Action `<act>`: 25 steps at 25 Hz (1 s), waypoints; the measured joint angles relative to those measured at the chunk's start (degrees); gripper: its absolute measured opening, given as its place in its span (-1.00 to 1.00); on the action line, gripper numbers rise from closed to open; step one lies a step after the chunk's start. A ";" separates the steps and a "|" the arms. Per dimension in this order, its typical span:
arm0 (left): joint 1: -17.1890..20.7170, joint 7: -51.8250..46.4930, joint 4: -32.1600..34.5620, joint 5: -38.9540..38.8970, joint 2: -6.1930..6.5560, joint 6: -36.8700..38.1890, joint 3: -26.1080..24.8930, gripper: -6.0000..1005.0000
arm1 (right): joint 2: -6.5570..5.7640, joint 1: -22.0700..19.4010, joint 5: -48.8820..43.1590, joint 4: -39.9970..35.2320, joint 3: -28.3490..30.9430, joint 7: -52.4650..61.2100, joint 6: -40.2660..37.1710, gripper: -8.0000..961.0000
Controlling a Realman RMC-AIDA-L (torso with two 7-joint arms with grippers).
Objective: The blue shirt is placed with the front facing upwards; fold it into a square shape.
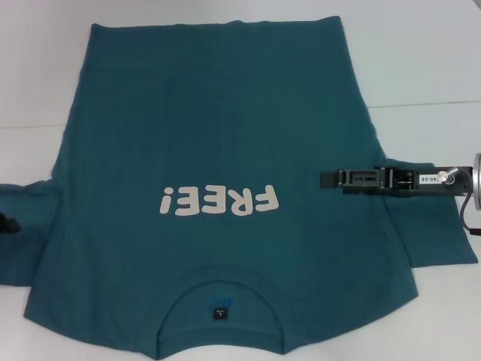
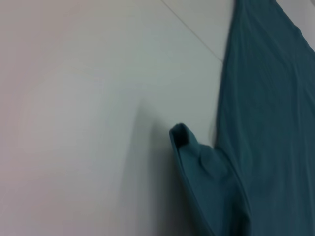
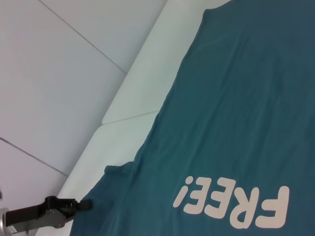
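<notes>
The white table (image 1: 421,53) is nearly covered by the blue shirt (image 1: 225,128), a soft matte teal cotton lying flat and front up, collar toward the robot and hem at the far edge, so as I judge it no fold is made yet and the whole square is left to do. The right gripper (image 1: 331,179) reaches in level over the right armpit seam, and it grips no cloth, though I cannot tell whether it is parted. The left gripper (image 1: 6,223) shows only as a dark tip at the left sleeve, its state unreadable; smallest are the puffy white "FREE!" lettering (image 1: 218,201) and the black neck label (image 1: 219,312).
</notes>
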 joint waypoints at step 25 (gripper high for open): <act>-4.13 0.49 2.73 4.33 2.77 0.87 -0.30 -0.93 | 0.01 0.00 -0.01 0.09 -0.01 0.09 0.06 0.91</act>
